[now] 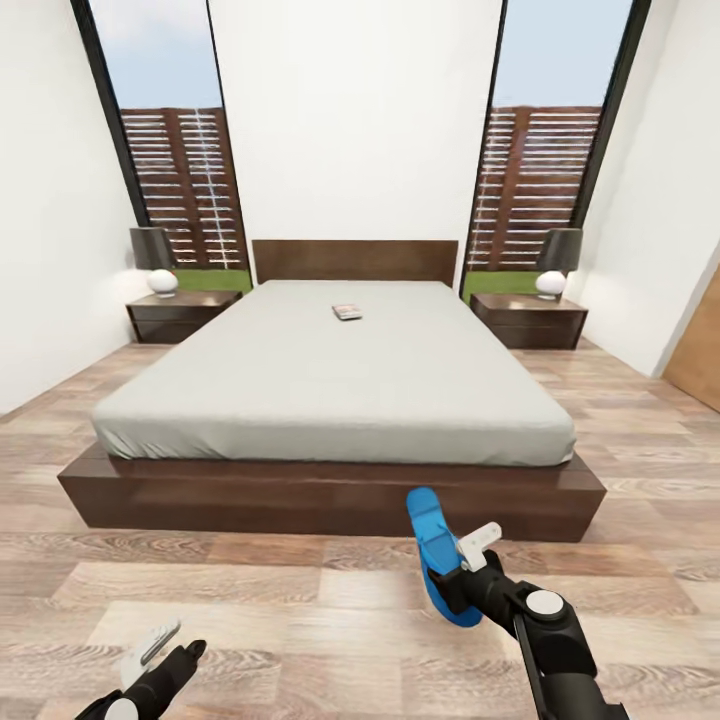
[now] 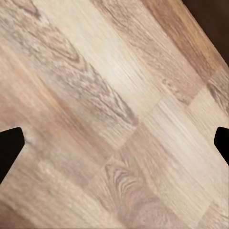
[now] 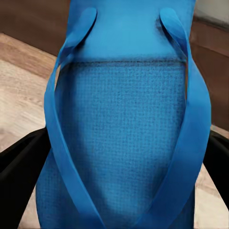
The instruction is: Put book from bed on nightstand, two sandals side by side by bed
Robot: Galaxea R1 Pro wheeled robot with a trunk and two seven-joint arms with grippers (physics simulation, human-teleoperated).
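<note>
While the right tool point(image 1: 462, 572) grips a textured blue sandal point(image 1: 436, 553), left tool point(image 1: 165, 648) wide, grained plank floor point(image 2: 114, 114).

Right pincer point(image 1: 462, 570) grips a blue sandal point(image 1: 432, 545) before the bed point(image 1: 330, 400).

head cam sits high, i'm looking forward and down at the foot of the bed point(image 1: 330, 490), square on, with both windows and both nightstands in frame. left wrist cam faces straight down at the wood floor point(image 2: 109, 119), close, plank grain sharp. right wrist cam looks along its fingers, very near the blue sandal point(image 3: 126, 138), bed frame and floor behind it. head and right wrist share sandal, bed frame and floor; head and left wrist share floor.
</note>
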